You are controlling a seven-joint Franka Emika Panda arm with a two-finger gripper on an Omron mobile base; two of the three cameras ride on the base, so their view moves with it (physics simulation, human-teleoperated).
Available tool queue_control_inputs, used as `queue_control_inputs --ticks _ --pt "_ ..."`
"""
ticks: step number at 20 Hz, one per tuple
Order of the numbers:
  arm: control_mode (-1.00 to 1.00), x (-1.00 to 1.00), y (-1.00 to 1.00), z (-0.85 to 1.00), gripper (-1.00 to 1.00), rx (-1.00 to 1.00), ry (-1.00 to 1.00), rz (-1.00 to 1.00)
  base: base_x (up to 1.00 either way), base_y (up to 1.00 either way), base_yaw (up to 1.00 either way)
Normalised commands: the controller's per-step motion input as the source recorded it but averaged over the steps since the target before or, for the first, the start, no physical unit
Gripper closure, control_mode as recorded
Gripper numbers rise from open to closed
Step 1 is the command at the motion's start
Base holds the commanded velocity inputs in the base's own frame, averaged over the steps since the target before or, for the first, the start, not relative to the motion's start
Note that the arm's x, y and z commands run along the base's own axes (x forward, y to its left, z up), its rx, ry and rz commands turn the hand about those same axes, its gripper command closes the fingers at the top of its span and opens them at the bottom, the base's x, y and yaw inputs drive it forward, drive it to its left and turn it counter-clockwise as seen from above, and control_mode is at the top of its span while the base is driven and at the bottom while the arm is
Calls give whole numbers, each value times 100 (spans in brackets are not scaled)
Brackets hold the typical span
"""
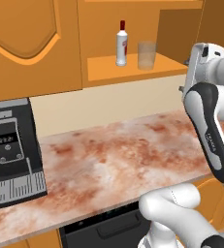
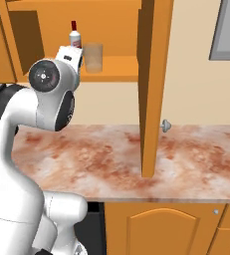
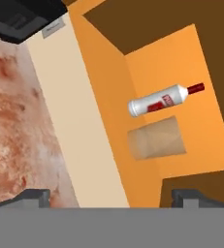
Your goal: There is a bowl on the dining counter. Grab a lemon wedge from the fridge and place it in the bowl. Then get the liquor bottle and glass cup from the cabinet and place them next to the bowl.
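Note:
The liquor bottle (image 1: 121, 46) (image 2: 75, 37), white with a red cap and label, stands upright on the open cabinet's shelf (image 1: 104, 67). The clear glass cup (image 1: 146, 55) (image 2: 93, 57) stands right beside it. The hand view is rolled, so the bottle (image 3: 162, 100) lies sideways there, with the cup (image 3: 156, 138) just below it. My gripper (image 3: 112, 197) is open and empty, some way in front of the shelf and apart from both. In the left base view my hand (image 1: 204, 57) hovers to the right of the cup at shelf height.
The cabinet door (image 2: 154, 84) hangs open over the marbled counter (image 1: 118, 155), its knob (image 2: 166, 124) sticking out right. A black coffee machine (image 1: 14, 150) stands at the counter's left end. My own forearm (image 1: 210, 131) crosses the right side of the left base view.

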Motion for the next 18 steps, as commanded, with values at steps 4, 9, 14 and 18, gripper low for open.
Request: queue_control_inputs --ticks 4,9,14,18 --pt "-100 32 -2 15 -100 -26 0 16 0 0 0" --pt "-100 11 3 5 -100 -22 -2 3 0 0 0" --pt "-100 0 0 0 -100 -2 0 0 0 0 0" --pt "-100 0 0 0 -100 0 0 0 0 0 0"
